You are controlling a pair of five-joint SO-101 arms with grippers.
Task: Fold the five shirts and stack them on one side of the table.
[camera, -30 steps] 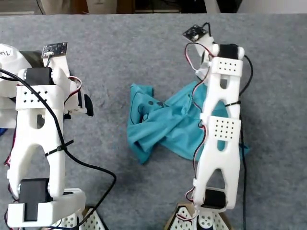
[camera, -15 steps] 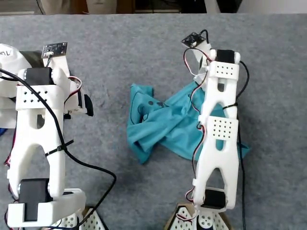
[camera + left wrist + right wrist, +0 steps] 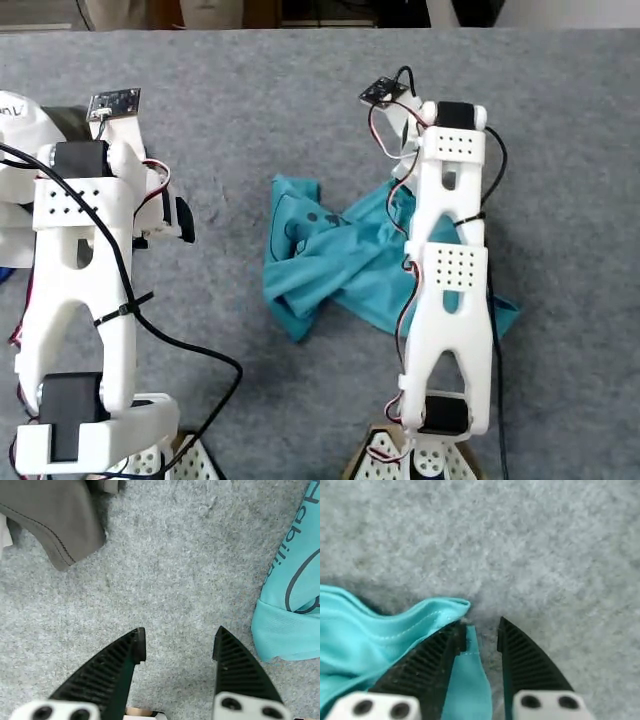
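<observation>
Folding barely begun: teal shirt (image 3: 330, 265) lies crumpled, no fold made.
Right gripper (image 3: 481, 632) has its jaws a narrow gap apart, the shirt's hem edge between them, not clearly pinched. Left gripper (image 3: 178, 645) gapes wide and empty, teal cloth just outside one jaw, a grey garment (image 3: 55, 515) beyond the tips, possibly already dealt with.

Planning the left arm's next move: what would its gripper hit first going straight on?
Probably bare table, in the gap between the grey shirt and the teal shirt; depth is unclear.
</observation>
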